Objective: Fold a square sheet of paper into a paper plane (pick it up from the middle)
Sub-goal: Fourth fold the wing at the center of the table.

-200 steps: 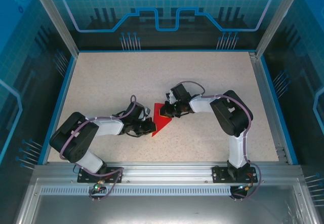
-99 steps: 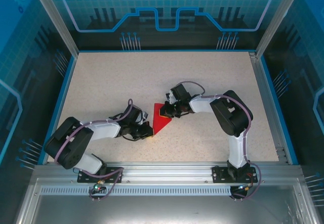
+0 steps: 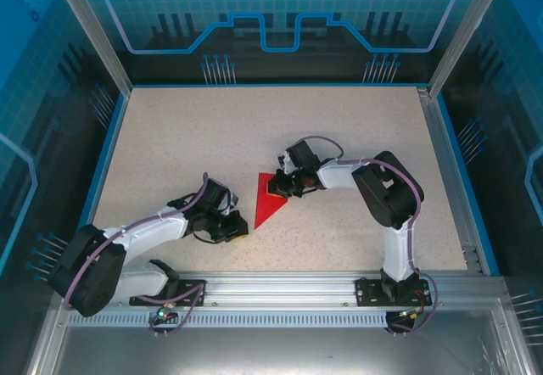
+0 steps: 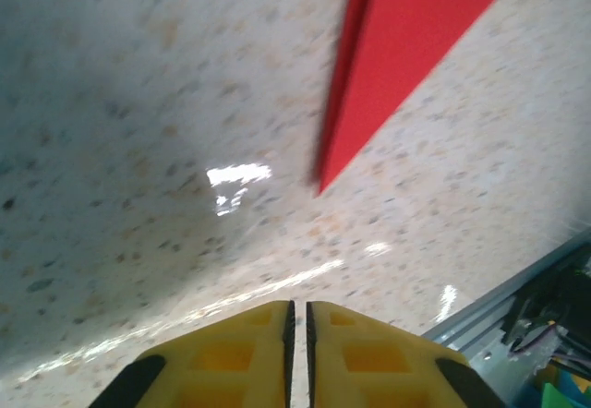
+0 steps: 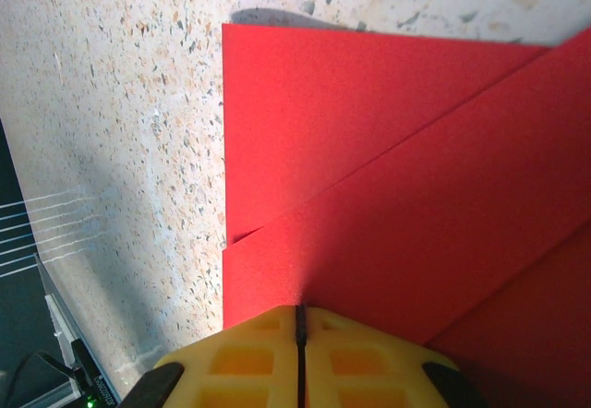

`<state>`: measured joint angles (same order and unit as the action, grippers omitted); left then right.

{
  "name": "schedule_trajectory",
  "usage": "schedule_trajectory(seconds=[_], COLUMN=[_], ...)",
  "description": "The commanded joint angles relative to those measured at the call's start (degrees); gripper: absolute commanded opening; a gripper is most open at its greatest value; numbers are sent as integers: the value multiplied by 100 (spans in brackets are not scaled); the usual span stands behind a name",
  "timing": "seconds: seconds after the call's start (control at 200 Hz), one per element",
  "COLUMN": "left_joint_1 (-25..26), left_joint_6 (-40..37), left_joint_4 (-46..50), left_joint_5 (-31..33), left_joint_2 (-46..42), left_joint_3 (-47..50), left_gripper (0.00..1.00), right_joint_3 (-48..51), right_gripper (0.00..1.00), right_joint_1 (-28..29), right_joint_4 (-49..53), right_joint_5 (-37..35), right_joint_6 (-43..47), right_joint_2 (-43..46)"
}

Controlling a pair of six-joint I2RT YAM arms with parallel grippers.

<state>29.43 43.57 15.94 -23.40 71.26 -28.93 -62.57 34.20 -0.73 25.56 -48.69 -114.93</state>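
Paper right of left gripper

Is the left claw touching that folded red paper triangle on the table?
Apart. The left wrist view shows bare speckled table between the left gripper and the near tip of the red folded paper triangle.

The left arm, lower left, and the right arm, right, share white links, bulky black joints, looping purple-grey cables, black base plates and yellow ribbed fingertips.

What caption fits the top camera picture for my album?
The right gripper is at the folded red paper; the left gripper sits apart.
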Motion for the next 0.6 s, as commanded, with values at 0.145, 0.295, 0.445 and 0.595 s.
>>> schedule_trajectory(seconds=[0.145, 0.295, 0.445, 0.595], left_joint_1=[-106, -104, -107, -104], left_joint_6=[179, 325, 349, 295], left_joint_4=[-958, -1616, -1758, -1457], left_joint_5=[-164, -226, -158, 11], left_joint_2=[939, 1711, 2348, 2672], left_joint_3=[-863, -1106, -1112, -882], left_gripper=[16, 17, 16, 6], right_joint_3=[112, 72, 23, -132], right_gripper=[9, 9, 9, 9], right_joint_1=[35, 42, 61, 61], right_joint_4=[376, 346, 313, 384], right_joint_5=[-554, -495, -449, -396], right_joint_6=[-38, -76, -97, -64], right_joint_2=[-329, -354, -322, -249])
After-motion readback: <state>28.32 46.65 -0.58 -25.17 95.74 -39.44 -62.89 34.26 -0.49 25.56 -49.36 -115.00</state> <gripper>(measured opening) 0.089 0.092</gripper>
